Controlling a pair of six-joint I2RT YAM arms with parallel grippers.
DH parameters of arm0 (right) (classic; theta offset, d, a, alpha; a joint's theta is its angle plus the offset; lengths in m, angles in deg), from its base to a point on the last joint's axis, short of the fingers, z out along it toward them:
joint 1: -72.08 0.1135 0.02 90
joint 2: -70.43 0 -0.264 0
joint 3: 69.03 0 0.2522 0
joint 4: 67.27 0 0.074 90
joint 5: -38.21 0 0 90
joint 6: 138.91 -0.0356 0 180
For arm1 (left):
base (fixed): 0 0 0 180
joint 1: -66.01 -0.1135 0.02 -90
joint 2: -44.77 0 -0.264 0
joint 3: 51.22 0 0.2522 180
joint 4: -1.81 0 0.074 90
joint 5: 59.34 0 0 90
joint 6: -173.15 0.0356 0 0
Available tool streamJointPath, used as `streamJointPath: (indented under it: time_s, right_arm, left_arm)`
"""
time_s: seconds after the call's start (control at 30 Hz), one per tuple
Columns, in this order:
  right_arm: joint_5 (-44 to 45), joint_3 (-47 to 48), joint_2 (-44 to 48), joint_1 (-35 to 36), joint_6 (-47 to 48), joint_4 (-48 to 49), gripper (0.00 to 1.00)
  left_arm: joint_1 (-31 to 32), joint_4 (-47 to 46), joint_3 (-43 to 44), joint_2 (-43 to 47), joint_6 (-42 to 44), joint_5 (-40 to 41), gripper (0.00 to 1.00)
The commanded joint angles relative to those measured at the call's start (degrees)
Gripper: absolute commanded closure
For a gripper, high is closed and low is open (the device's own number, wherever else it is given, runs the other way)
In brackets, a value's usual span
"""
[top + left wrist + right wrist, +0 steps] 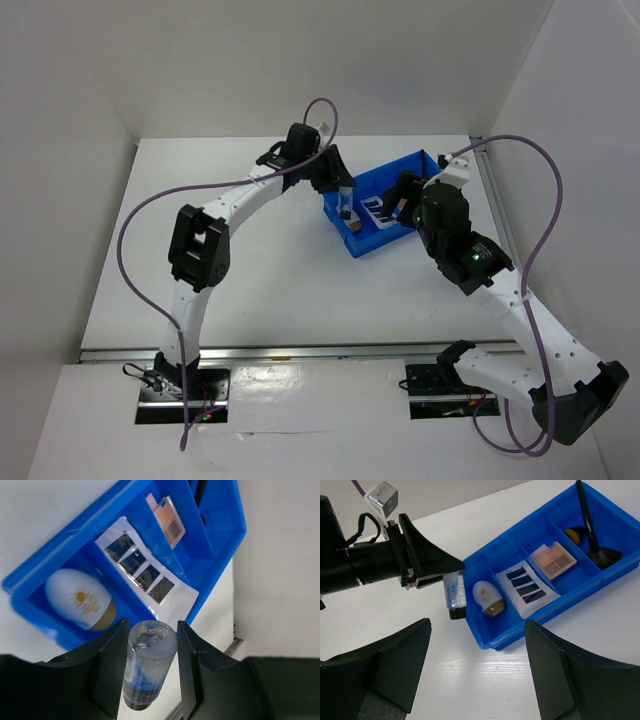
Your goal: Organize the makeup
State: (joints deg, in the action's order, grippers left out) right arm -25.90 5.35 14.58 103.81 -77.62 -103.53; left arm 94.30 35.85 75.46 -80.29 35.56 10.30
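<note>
left pincer (pixel 152 626) clasping bottle (pixel 149 667), tray (pixel 220 555) below (blue)

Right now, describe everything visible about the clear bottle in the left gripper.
The clear bottle is small and cylindrical, see-through, with a blue printed label and a dark cap. The left gripper clamps it between both fingers. It hangs over the blue tray, above the compartment holding the white egg-shaped container; contact with the tray cannot be told.

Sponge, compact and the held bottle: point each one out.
sponge (pixel 484 593), right wrist view, on its orange part.
compact (pixel 553 560), right wrist view, middle of its colour pans.
bottle (pixel 150 650), left wrist view, on its clear rounded end.
</note>
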Motion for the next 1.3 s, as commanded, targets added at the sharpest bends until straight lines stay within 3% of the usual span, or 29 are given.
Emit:
streamJointPath:
  time_s: [0.0,0.3,0.4,0.43,0.5,0.6,0.67,0.87,1.0,1.03,1.07,1.13,1.23,1.27]
  right_arm:
    - [2.85,0.82,-0.66,-0.17,0.14,0.97,0.17]
    - [3.47,0.29,1.19,-0.17,1.29,0.35,0.17]
    - [3.47,0.29,1.71,-0.17,1.29,0.35,0.17]
    - [3.47,0.29,1.71,-0.17,1.29,0.35,0.17]
    - [3.99,0.29,1.71,-0.17,1.29,-0.26,0.17]
    - [3.99,0.29,1.19,-0.17,1.29,-0.88,0.17]
    - [3.99,0.29,1.19,-0.17,1.29,-0.88,0.17]
    - [3.99,0.82,-0.21,-0.17,0.77,-2.11,0.17]
    - [5.39,6.41,-8.27,-0.17,-0.99,-9.80,0.01]
    - [6.10,7.75,-10.22,-0.17,-2.22,-12.02,0.01]
    - [7.32,9.06,-12.24,-0.17,-6.06,-14.30,0.01]
    - [9.44,12.49,-17.17,-0.17,-10.56,-20.99,0.01]
    - [10.32,13.12,-18.85,-0.69,-14.44,-22.59,0.01]
    - [9.45,12.42,-18.85,-0.70,-14.45,-21.80,0.01]
  left_arm:
    - [0.89,-9.36,3.18,-1.15,-5.13,-4.15,1.00]
    - [3.61,-12.01,3.79,-5.19,-6.72,0.58,0.98]
    - [4.13,-12.71,3.09,-5.20,-6.72,0.58,0.65]
    - [4.14,-12.71,2.48,-5.20,-6.72,0.58,0.48]
    - [4.14,-12.71,2.48,-5.20,-6.72,-0.02,0.37]
    - [4.14,-12.19,2.48,-5.20,-6.11,-0.03,0.29]
    - [4.14,-11.48,2.48,-4.15,-5.58,0.49,0.14]
    - [4.14,-9.46,3.62,-0.03,-2.34,1.02,0.12]
    - [4.14,-3.86,4.15,6.47,2.76,3.56,0.12]
    - [4.14,-2.44,4.15,8.23,4.07,4.70,0.11]
    - [4.14,-0.86,3.10,9.99,6.44,7.76,0.11]
    - [2.65,3.52,1.26,15.70,7.95,9.02,0.00]
    - [-1.83,7.31,-5.68,24.64,9.88,10.77,0.00]
    - [-2.88,10.54,-7.79,27.12,11.02,15.13,0.00]
